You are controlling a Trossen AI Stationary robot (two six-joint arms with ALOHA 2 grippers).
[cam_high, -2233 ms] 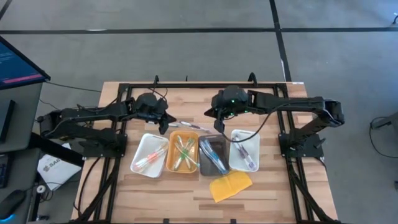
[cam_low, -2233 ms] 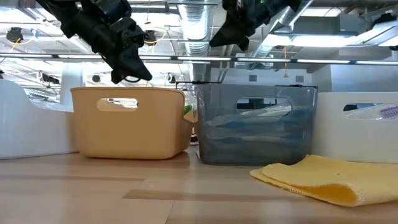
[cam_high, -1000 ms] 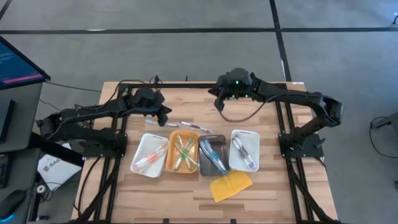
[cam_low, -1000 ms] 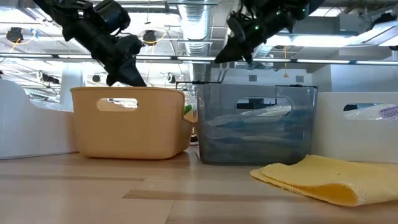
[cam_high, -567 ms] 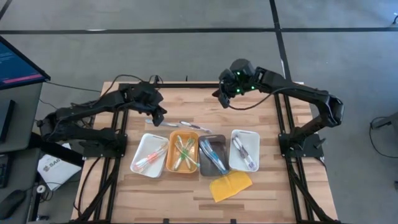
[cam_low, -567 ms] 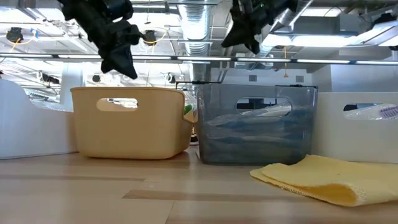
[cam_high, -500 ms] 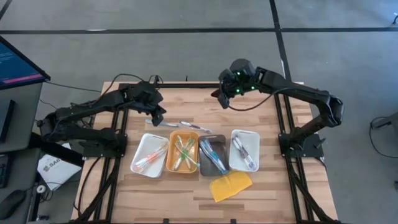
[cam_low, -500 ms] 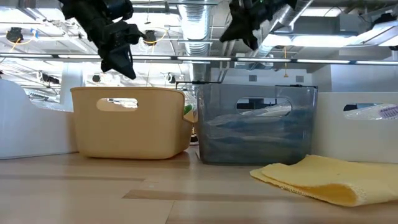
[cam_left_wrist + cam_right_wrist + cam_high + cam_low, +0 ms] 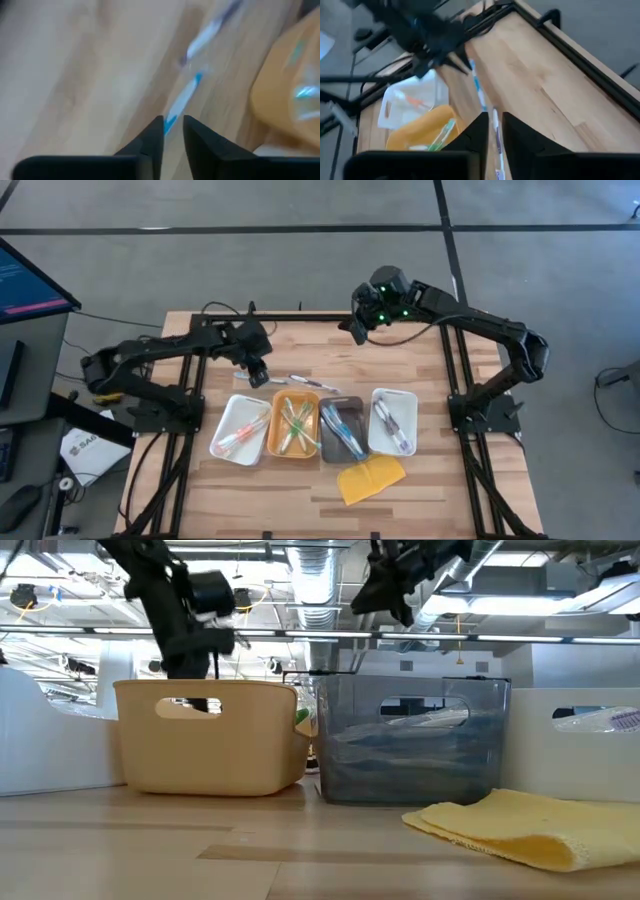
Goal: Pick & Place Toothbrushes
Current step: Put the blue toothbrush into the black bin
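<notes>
Left gripper (image 9: 262,374) hovers low over the table (image 9: 440,480), its fingers a narrow slit apart and empty, right above the loose toothbrushes (image 9: 312,385) lying behind the orange tray (image 9: 276,423). Right gripper (image 9: 356,332) hangs high near the far edge, fingers barely parted, nothing between them.

- Two toothbrushes (image 9: 310,383) lie flat on the bare worktop, end to end, at 12 o'clock of the orange tray; one has a white-and-blue handle.
- Pink and orange toothbrushes (image 9: 238,435) lie in the white tray at 9 o'clock.
- Green ones (image 9: 294,424) fill the orange tray.
- Blue ones (image 9: 341,429) fill the grey tray.
- Pale, purple-tipped ones (image 9: 391,424) lie in the white tray at 3 o'clock.
</notes>
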